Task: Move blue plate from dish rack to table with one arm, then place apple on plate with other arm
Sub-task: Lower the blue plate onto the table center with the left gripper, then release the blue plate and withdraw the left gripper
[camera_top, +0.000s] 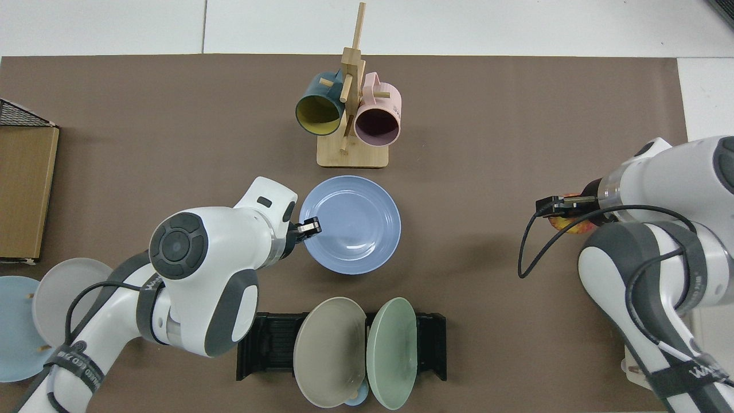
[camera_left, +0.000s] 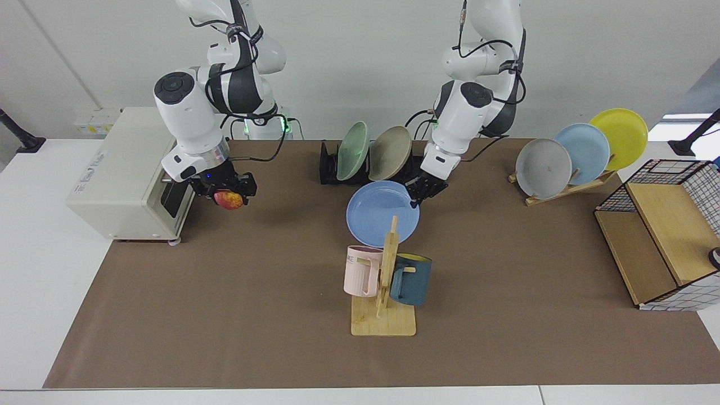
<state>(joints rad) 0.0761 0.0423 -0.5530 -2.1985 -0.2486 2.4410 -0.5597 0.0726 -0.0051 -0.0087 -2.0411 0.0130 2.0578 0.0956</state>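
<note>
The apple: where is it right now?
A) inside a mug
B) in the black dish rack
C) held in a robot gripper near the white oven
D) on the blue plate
C: the apple sits pinched in the right gripper, hanging above the table beside the white oven.
</note>
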